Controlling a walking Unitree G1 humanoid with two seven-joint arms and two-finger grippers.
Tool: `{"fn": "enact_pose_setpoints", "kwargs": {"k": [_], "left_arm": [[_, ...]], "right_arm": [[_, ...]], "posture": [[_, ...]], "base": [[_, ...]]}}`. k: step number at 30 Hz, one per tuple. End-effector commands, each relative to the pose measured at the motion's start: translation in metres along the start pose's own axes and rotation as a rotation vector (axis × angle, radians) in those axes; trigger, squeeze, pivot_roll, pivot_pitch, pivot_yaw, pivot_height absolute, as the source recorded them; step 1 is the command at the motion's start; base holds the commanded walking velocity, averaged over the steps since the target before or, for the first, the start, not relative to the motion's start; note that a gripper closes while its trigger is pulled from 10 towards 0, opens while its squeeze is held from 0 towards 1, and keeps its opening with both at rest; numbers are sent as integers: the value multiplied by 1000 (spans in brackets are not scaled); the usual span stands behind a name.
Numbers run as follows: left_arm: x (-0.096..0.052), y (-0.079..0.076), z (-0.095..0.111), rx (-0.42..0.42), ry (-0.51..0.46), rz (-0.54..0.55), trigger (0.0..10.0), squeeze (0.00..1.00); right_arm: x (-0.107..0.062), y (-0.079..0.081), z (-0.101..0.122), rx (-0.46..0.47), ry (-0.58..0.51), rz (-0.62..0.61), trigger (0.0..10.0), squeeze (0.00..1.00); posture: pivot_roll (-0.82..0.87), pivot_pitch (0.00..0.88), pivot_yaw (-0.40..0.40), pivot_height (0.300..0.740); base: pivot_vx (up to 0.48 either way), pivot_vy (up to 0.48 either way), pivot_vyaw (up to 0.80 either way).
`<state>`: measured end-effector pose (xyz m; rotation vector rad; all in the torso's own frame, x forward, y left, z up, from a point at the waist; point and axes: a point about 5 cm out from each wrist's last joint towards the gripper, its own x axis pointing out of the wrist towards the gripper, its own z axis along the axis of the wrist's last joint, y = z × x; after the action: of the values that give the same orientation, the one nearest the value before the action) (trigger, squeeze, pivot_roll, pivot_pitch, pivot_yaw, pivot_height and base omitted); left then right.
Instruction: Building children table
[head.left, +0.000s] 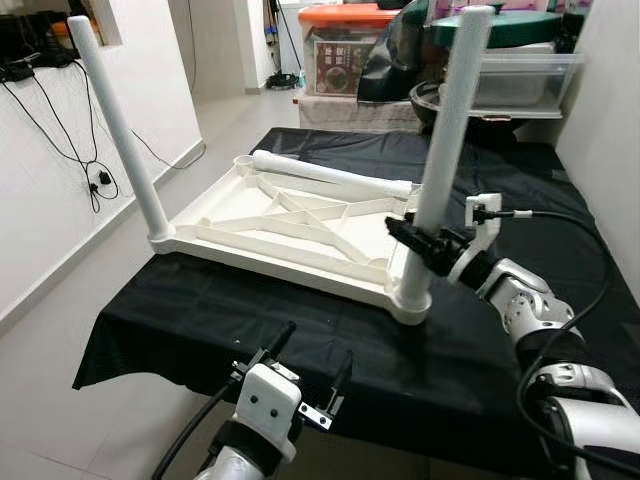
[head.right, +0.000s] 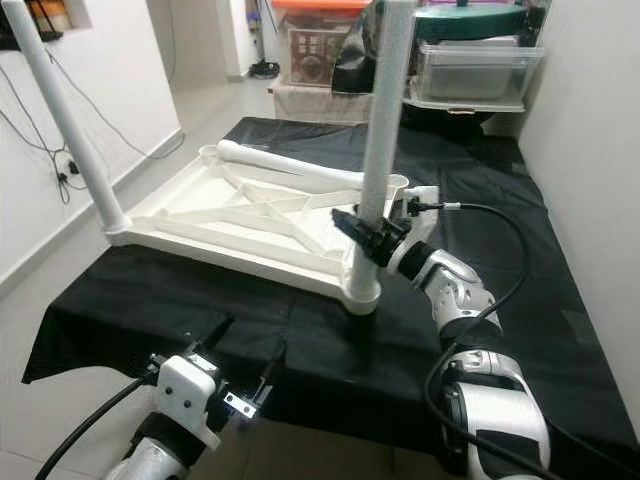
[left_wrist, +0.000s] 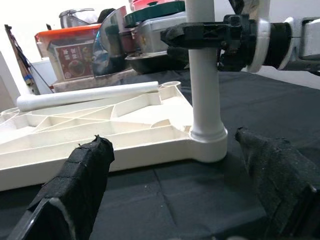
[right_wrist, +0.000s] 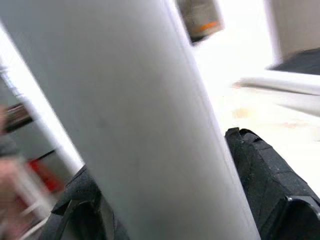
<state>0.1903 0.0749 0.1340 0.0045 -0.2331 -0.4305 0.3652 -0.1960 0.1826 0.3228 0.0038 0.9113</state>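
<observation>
A white plastic tabletop (head.left: 290, 235) lies upside down on a black cloth. One white leg (head.left: 115, 125) stands in its near-left corner. A second leg (head.left: 445, 140) stands upright in the near-right corner socket (head.left: 412, 300). My right gripper (head.left: 425, 245) is shut on this second leg low down, a little above the socket. A third leg (head.left: 330, 175) lies loose across the far side of the tabletop. My left gripper (head.left: 312, 362) hangs open over the cloth's front edge, short of the tabletop, with nothing between its fingers (left_wrist: 82, 180).
The black cloth (head.left: 500, 370) covers a low platform. Behind it stand an orange-lidded box (head.left: 350, 45), a clear plastic bin (head.left: 520, 80) and dark pans. A white wall with cables (head.left: 70, 150) runs along the left, and another wall closes the right.
</observation>
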Motion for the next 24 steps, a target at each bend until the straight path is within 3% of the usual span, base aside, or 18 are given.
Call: {"fn": "enact_pose_setpoints", "kwargs": {"k": [1,6,9,10,11,18,22,23,24], "left_arm": [[-2,0,-5,-12,23,0,10000,0],[-2,0,-5,-12,24,0,10000,0],[-2,0,-5,-12,24,1,10000,0],[-2,0,-5,-12,24,0,10000,0],[-2,0,-5,-13,25,0,10000,0],[-3,-1,-6,-15,27,-1,10000,0],[-3,-1,-6,-17,27,-1,10000,0],[-3,-1,-6,-18,27,-1,10000,0],[-3,-1,-6,-18,27,-1,10000,0]], "right_arm": [[6,11,-7,5,39,137,10000,0],[11,28,-15,-4,92,320,10000,0],[13,31,-15,-4,98,353,10000,0],[14,34,-16,-6,106,383,5529,0],[17,37,-17,-17,113,391,0,0],[22,37,-23,-46,136,355,0,0],[23,32,-29,-84,143,253,0,0],[26,25,-29,-95,124,137,0,0],[26,25,-29,-95,124,137,0,0]], "posture": [[37,0,15,740],[39,0,12,740],[39,0,12,740],[39,0,12,740],[37,0,14,740],[33,0,14,740],[33,0,14,740],[32,0,15,740],[32,0,15,740]], "base": [[0,0,0],[0,0,0],[0,0,0],[0,0,0],[0,0,0],[0,0,0],[0,0,0],[0,0,0],[0,0,0]]}}
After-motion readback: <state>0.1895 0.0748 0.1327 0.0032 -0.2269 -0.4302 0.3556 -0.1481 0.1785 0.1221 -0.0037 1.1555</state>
